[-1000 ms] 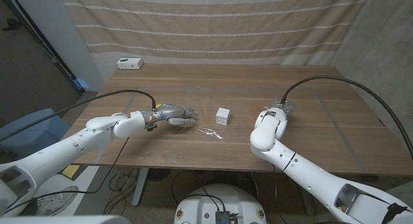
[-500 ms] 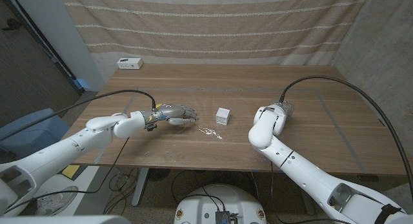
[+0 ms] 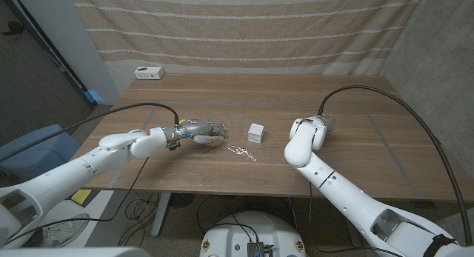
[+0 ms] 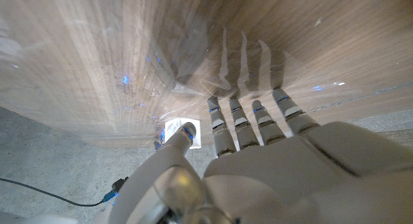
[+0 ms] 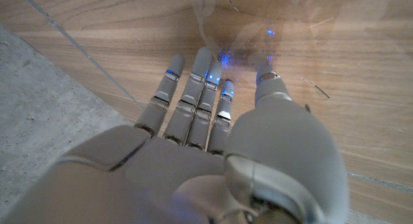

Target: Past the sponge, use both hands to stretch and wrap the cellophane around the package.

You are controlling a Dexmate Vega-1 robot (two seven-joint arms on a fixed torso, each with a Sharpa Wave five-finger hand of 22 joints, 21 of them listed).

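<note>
Package [image 3: 256, 132] mid-table, cellophane [image 3: 241, 152] lying just in front of it. Left hand [image 3: 203, 130] off to its left, right hand [image 3: 324, 126] to its right. Small box [image 3: 149, 73] way back at far-left corner.

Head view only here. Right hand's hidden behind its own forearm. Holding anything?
Observer: No. In the right wrist view the right hand is empty, its fingers straight over the table.
Operator: Left hand?
Observer: The left hand is empty too, with its fingers spread. The package shows just past its thumb.
Operator: Cellophane flat?
Observer: The left wrist view shows creased cellophane lying on the wood ahead of the fingertips. I cannot tell whether they touch it.
</note>
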